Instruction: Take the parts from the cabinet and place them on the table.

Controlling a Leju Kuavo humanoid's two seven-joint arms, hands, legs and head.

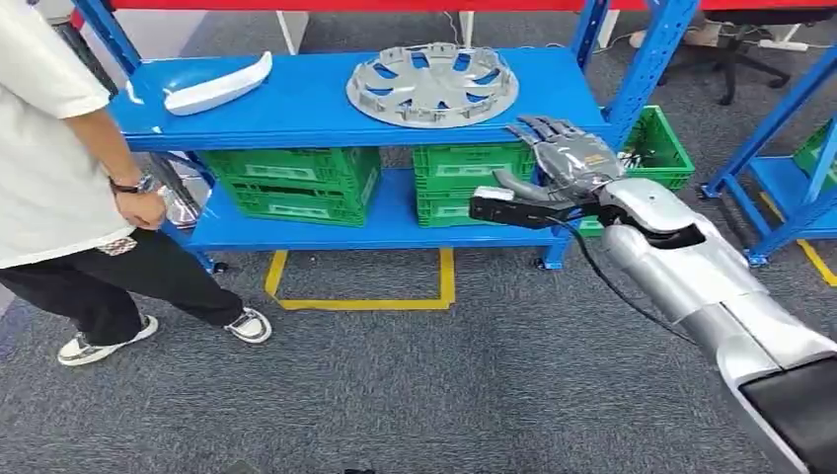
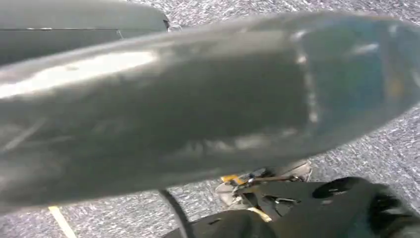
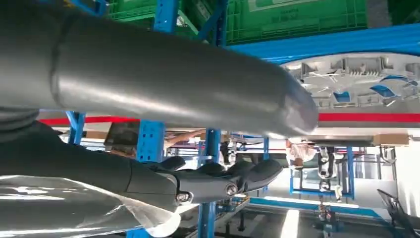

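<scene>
Head view: right hand (image 1: 561,158) empty, fingers spread, at shelf's (image 1: 306,114) right front edge. Hubcap (image 1: 432,83) lies flat just left and beyond, nearer than white part (image 1: 217,86) at left end. Left hand's state: cannot tell.

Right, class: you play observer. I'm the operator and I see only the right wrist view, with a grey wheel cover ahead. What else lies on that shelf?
Observer: A white curved part lies towards the left end of the top shelf, apart from the wheel cover.
Operator: Is anyone nearby?
Observer: Yes, a person stands at the shelf's left end, close to the white curved part.
</scene>
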